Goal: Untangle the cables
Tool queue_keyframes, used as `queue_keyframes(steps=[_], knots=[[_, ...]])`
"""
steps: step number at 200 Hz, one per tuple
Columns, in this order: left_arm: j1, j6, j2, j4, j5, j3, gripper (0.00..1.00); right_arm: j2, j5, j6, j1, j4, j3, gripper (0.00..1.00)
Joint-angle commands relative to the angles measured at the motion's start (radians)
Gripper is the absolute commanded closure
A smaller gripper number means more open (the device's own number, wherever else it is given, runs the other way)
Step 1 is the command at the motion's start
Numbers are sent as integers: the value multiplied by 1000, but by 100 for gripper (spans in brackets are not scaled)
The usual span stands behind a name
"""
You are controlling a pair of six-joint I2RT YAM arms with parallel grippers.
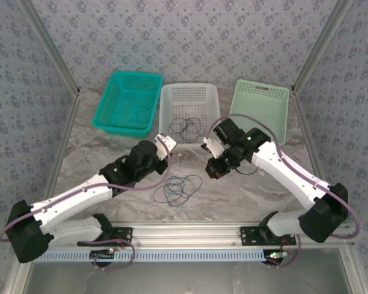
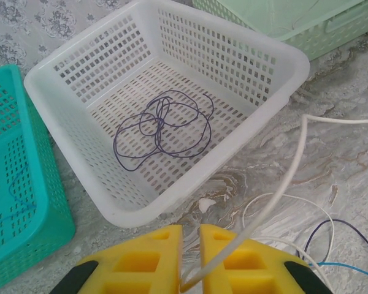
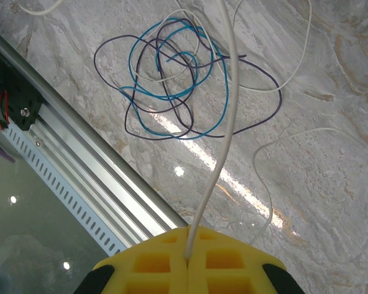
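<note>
Right hand [image 3: 188,246] pinches thin white cable [image 3: 232,92] above tangled blue and purple loops [image 3: 130,61].

Left arm [image 1: 80,195]: jaws part open; right arm [image 1: 288,170]: jaws pinched.

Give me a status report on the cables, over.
Left pincer part open, right pincer shut on white cable. Blue-purple tangle on table. Purple cable in white basket.

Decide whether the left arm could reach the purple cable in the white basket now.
Probably yes: the white basket lies open just ahead of the left gripper, nothing covering the purple cable. But that gripper has a white cable loose between its fingers.
</note>
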Motion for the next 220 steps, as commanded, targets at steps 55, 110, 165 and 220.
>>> queue_keyframes(steps=[55, 110, 165, 220], knots=[[-11, 15, -37, -28, -4, 19, 82, -21, -60, -46, 4, -4, 40, 100], [-11, -7, -74, -10, -29, -12, 60, -71, -176, -67, -67, 13, 62, 100], [-11, -34, -87, 4, -29, -26, 43, -124, -305, -40, -220, 73, 171, 100], [-11, -59, -108, 3, -31, -59, 37, -83, -263, -31, -413, 123, 408, 100]])
